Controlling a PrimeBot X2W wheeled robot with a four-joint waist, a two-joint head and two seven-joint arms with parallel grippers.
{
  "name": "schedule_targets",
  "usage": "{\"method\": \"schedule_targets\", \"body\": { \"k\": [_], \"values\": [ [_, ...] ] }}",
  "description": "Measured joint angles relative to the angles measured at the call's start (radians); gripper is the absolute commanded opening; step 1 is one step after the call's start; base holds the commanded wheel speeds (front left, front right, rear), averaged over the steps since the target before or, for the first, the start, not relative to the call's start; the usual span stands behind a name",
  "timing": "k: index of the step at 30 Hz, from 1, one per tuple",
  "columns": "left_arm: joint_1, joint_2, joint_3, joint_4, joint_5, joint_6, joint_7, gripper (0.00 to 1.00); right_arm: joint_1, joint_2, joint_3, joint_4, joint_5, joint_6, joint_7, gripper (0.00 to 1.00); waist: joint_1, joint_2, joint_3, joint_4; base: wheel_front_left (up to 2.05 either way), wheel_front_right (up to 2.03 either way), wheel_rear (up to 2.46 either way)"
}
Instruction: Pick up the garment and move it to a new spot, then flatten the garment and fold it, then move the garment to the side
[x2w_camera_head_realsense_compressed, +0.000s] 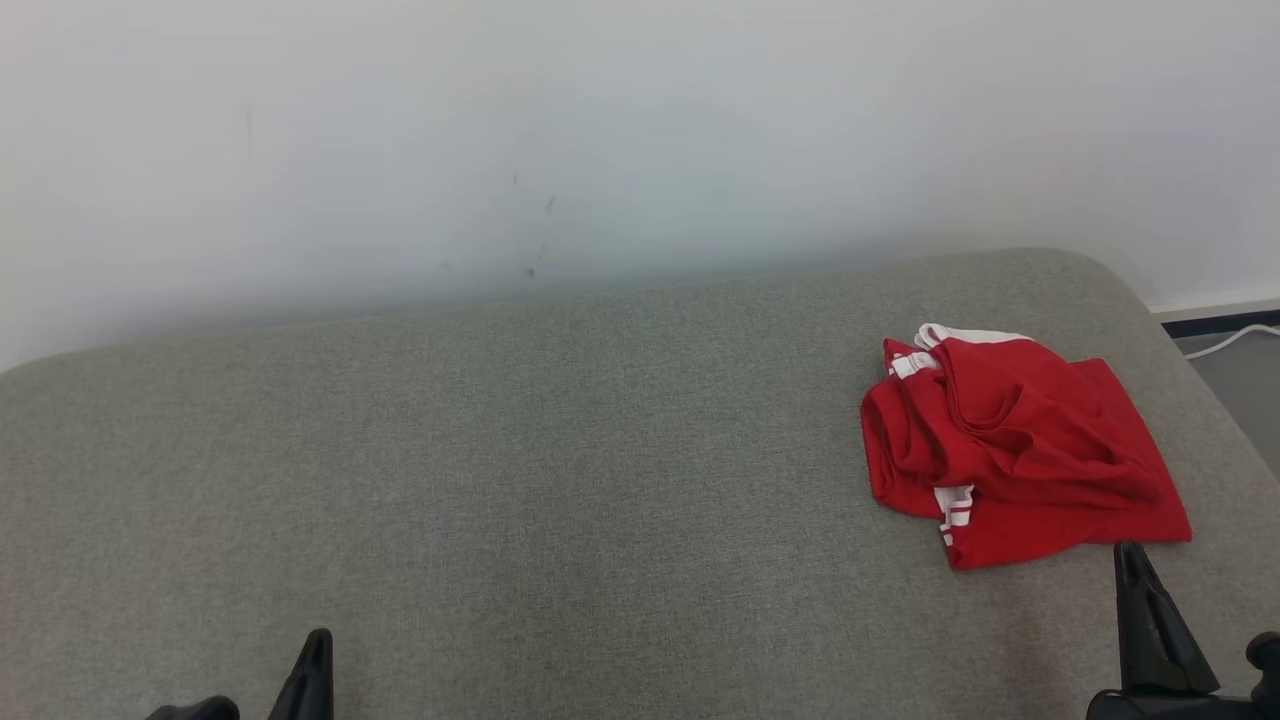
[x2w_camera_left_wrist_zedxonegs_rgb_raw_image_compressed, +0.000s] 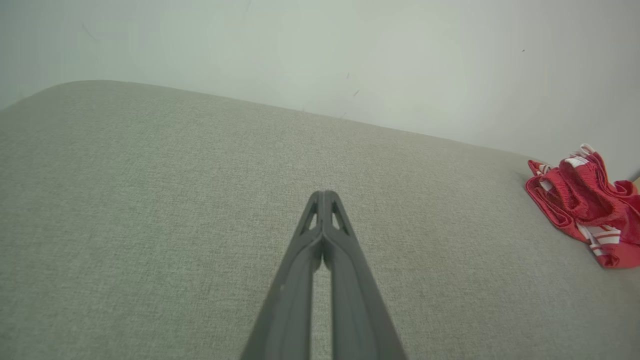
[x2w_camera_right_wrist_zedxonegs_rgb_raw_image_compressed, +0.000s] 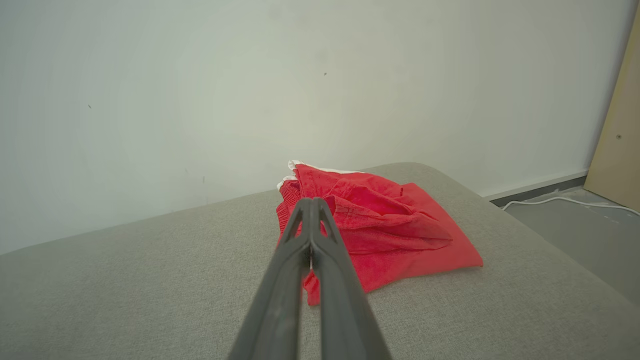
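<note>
Garment (x2w_camera_head_realsense_compressed: 1020, 450): red with white stripes, lying on the right part of the grey fabric-covered tabletop (x2w_camera_head_realsense_compressed: 500, 480), near its right edge and back from the near edge. It's not spread flat. It's bunched, with several layers lapped over each other, a rolled edge on the left, a flatter panel on the right, and white trim showing at the far and near ends. Nothing is lifting it and its whole weight is on the tabletop.

Right gripper (x2w_camera_head_realsense_compressed: 1130, 560): fingers pressed together with nothing between them. The tip is just beside the garment's near right corner. In the right wrist view the fingers point straight at the heap, but I can't tell whether they touch it.

Left gripper (x2w_camera_head_realsense_compressed: 318, 645): also closed and holding nothing, low at the near left over bare fabric, well apart from the garment.

Progress: ambiguous. This fits a crumpled heap waiting for pick-up, and it equally fits a rough fold already parked at the side. The layering looks too loose for a clean fold, so I judge flatten and fold isn't visibly achieved. The garment does sit off to one side.

Surroundings: plain pale wall (x2w_camera_head_realsense_compressed: 600, 130) behind, and a white cable (x2w_camera_right_wrist_zedxonegs_rgb_raw_image_compressed: 550, 200) on the floor (x2w_camera_right_wrist_zedxonegs_rgb_raw_image_compressed: 575, 235) off the right end.
</note>
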Motion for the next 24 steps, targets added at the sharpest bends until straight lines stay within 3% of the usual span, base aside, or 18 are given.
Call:
{"method": "schedule_targets", "body": {
  "k": [7,24],
  "values": [
    [0.0,-0.008,0.02,0.016,-0.05,-0.01,0.01,0.0,-0.001,0.016,-0.013,0.016,0.058,0.01,0.026,0.0,0.0,0.0,0.004,0.002,0.0,0.0,0.0],
    [-0.027,-0.035,0.081,0.057,-0.289,-0.054,0.046,0.0,-0.045,0.063,-0.048,0.075,0.257,0.051,0.097,0.0,0.0,0.0001,0.013,0.009,0.0,0.0,0.0]
  ]
}}
